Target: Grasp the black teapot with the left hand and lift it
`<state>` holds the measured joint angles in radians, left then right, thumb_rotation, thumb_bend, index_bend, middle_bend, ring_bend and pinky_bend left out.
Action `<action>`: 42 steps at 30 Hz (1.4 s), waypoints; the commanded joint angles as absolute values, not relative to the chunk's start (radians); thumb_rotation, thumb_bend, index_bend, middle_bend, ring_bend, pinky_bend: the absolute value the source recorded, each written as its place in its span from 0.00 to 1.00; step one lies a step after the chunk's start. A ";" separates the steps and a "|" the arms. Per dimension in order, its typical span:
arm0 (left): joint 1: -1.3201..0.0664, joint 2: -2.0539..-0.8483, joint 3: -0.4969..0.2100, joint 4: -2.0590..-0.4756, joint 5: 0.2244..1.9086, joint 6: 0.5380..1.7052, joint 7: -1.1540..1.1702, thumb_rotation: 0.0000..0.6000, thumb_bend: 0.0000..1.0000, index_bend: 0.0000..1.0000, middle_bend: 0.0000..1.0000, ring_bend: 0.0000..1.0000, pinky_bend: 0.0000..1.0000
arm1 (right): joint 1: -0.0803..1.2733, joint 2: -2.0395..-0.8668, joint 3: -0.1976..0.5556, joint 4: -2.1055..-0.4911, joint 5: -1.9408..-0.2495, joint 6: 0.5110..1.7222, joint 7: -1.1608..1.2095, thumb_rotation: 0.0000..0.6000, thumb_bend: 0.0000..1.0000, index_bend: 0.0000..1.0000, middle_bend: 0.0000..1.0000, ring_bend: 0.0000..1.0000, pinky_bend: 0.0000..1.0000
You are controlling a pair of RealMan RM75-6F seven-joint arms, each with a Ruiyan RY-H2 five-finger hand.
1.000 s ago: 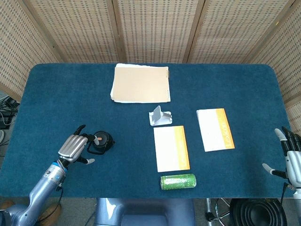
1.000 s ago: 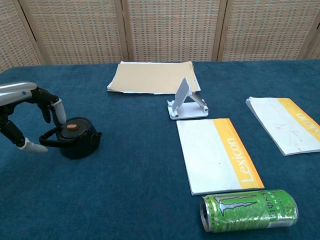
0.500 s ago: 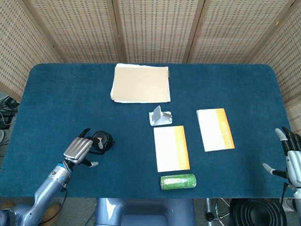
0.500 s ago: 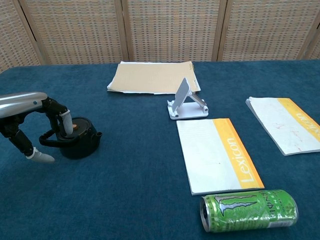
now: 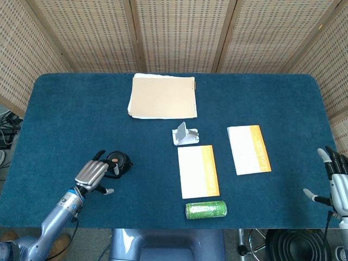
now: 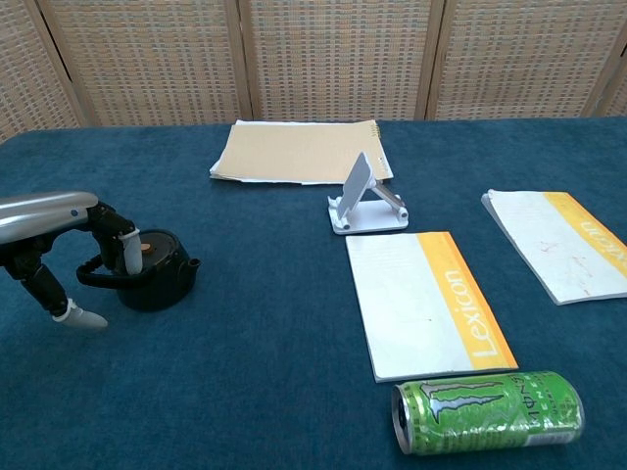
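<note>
The black teapot [image 5: 119, 162] [image 6: 154, 273] stands upright on the blue table at the front left, its loop handle turned toward my left hand. My left hand [image 5: 92, 174] [image 6: 57, 253] is just left of the pot. Its fingers [image 6: 121, 252] curl over the handle and reach the lid's edge, while the thumb [image 6: 84, 318] hangs apart, low beside the cloth. The hand does not clasp the handle. My right hand [image 5: 337, 184] hovers at the table's right edge with fingers spread, holding nothing; the chest view does not show it.
A tan notebook [image 5: 162, 97] [image 6: 299, 152] lies at the back centre. A white phone stand [image 5: 185, 134] [image 6: 367, 196] sits mid-table. Two Lexicon booklets [image 5: 198, 171] [image 5: 248, 149] lie right of centre, with a green can [image 5: 206, 209] [image 6: 487, 411] on its side near the front edge.
My left hand has slid toward the front edge and closer to the teapot, its fingers now hooked over the handle. The teapot and right hand have not moved.
</note>
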<state>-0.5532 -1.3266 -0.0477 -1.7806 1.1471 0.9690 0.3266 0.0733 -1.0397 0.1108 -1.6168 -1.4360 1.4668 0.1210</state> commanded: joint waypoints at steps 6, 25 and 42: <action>-0.559 -1.337 -0.036 -1.781 1.122 0.975 0.361 1.00 0.00 0.47 0.44 0.38 0.00 | 0.074 -1.040 0.110 -1.617 -1.435 1.465 0.120 1.00 0.00 0.00 0.00 0.00 0.00; -0.555 -1.389 -0.003 -1.754 1.075 1.000 0.427 1.00 0.00 0.47 0.45 0.38 0.00 | 0.075 -1.042 0.108 -1.619 -1.438 1.465 0.114 1.00 0.00 0.00 0.00 0.00 0.00; -0.552 -1.412 0.004 -1.738 1.064 1.016 0.443 1.00 0.00 0.49 0.46 0.39 0.00 | 0.074 -1.042 0.108 -1.620 -1.438 1.465 0.115 1.00 0.00 0.00 0.00 0.00 0.00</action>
<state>-0.5520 -1.4110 0.0034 -1.7380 1.0646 1.0155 0.4420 0.0744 -1.0417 0.1080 -1.6199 -1.4376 1.4647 0.1147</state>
